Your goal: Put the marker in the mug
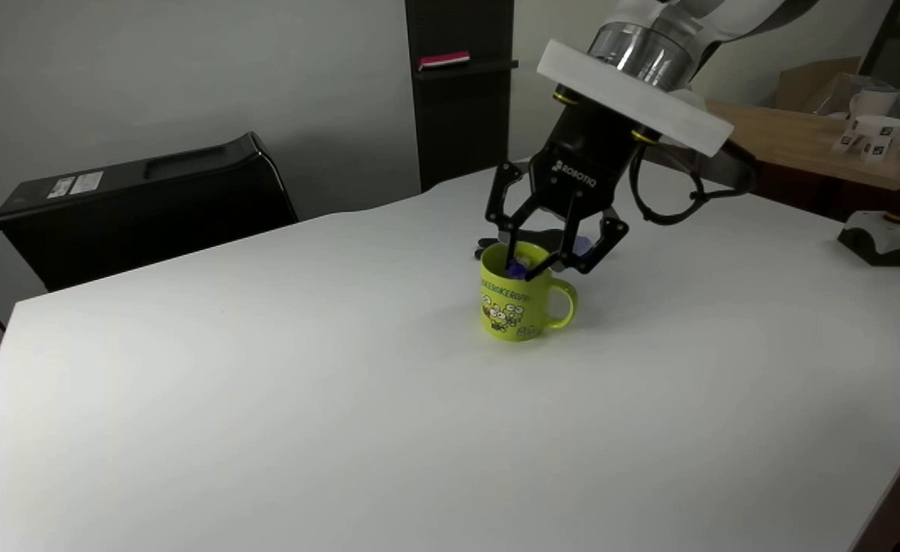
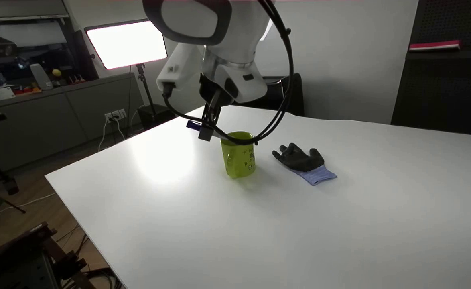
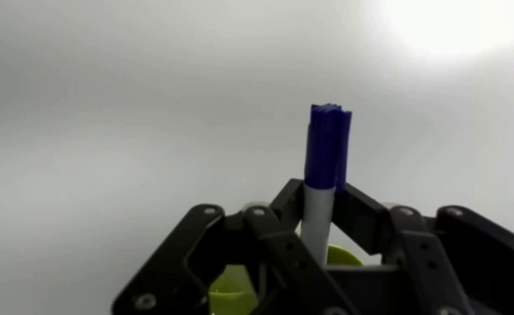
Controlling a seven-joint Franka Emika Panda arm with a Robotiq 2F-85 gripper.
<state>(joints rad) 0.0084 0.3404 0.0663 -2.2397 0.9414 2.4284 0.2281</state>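
My gripper (image 1: pixel 520 273) is shut on the marker (image 3: pixel 320 162), with its fingertips just below the blue-purple cap. The marker is tilted. Its cap (image 2: pixel 193 125) points away from the mug and its white body slants toward the mug's rim. The lime-green mug (image 1: pixel 507 310) stands upright on the table, with its handle and print showing. In an exterior view the mug (image 2: pixel 239 158) is beside and below the gripper (image 2: pixel 205 133). In the wrist view parts of the mug (image 3: pixel 233 302) show behind the fingers. The marker's white end is hidden, so I cannot tell whether it is inside the mug.
A dark glove (image 2: pixel 299 160) with a blue cuff lies on the white table (image 1: pixel 304 399) near the mug. A black box-shaped device (image 1: pixel 143 207) stands beyond the table's far edge. A small grey-and-black device (image 1: pixel 887 241) sits at the table's side. The arm's cable loops in front of the mug.
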